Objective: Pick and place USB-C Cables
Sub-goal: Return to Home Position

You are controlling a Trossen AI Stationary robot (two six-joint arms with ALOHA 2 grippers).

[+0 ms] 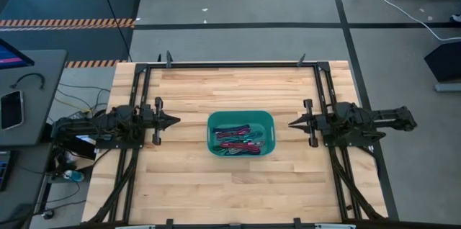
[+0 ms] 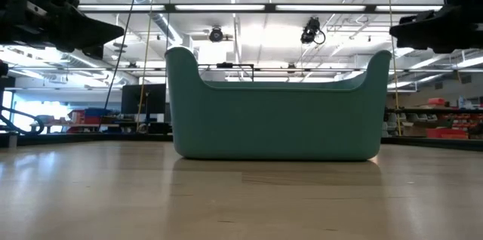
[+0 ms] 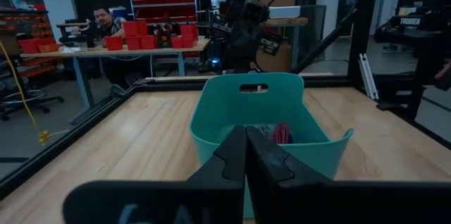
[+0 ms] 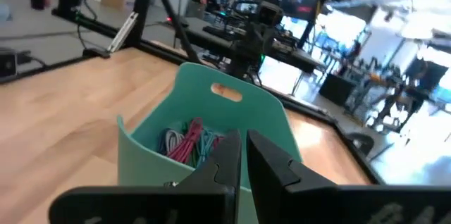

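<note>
A teal bin (image 1: 240, 133) stands at the table's middle, its base on the wood. Inside it lie several coiled USB-C cables (image 1: 238, 141) in magenta, cyan and grey, also seen over the rim in the right wrist view (image 4: 192, 141). My left gripper (image 1: 176, 121) hovers left of the bin, pointing level at it, fingers shut and empty (image 3: 245, 155). My right gripper (image 1: 291, 122) hovers right of the bin, pointing level at it, fingers nearly together with nothing between them (image 4: 242, 146).
The bin fills the middle of the low view (image 2: 276, 106). Black frame rails (image 1: 230, 64) run along the table's edges. A grey side desk (image 1: 21, 99) with a phone stands off the left. A seated person (image 3: 107, 24) shows in the room beyond.
</note>
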